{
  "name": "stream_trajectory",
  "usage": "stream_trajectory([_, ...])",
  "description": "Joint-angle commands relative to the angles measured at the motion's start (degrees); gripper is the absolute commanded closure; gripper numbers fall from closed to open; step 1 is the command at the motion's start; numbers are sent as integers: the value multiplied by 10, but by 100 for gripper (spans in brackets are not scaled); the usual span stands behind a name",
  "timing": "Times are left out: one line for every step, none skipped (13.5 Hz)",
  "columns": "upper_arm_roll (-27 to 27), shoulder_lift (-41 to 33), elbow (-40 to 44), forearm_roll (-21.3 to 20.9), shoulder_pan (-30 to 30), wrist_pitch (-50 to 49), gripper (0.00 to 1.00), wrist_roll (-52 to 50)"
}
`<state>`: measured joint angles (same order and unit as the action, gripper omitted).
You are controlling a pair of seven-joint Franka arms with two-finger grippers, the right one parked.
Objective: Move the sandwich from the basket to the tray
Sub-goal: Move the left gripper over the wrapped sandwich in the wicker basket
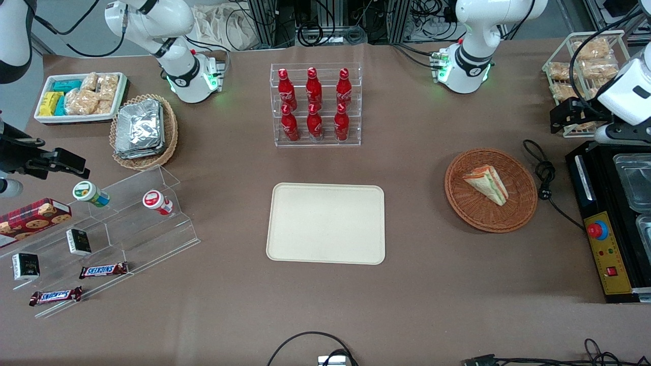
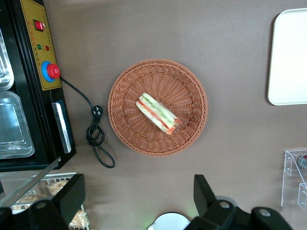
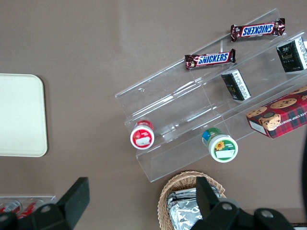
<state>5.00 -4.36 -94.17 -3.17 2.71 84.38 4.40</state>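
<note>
- Sandwich (image 1: 486,183) lies on its side in the basket (image 1: 524,203), toward the working arm's end; tray (image 1: 325,254) sits bare mid-table, well apart.
- Gripper (image 2: 139,201) hovers high, farther from the front camera than the basket, fingers (image 2: 72,196) spread wide, holding nothing.
- Judgement: light, soft, slippery wrap. Pinch across the 2 bread faces near the thick end, gently, or filling squashes.
</note>
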Motion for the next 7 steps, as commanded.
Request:
stream_trajectory([0,4,14,11,1,-17,0,-6])
stream_trajectory([1,8,14,12,0,-17,0,-5])
stream_trajectory([2,13,14,8,-2,-14,0,-7])
stream_trajectory([2,15,8,5,-3,-9,0,-11])
stream_trajectory([2,22,2,4,-3,-9,0,-31])
stream_trajectory([2,23,-12,4,-2,-4,0,-70])
stream_trajectory([2,16,-43,3,-2,19,0,-96])
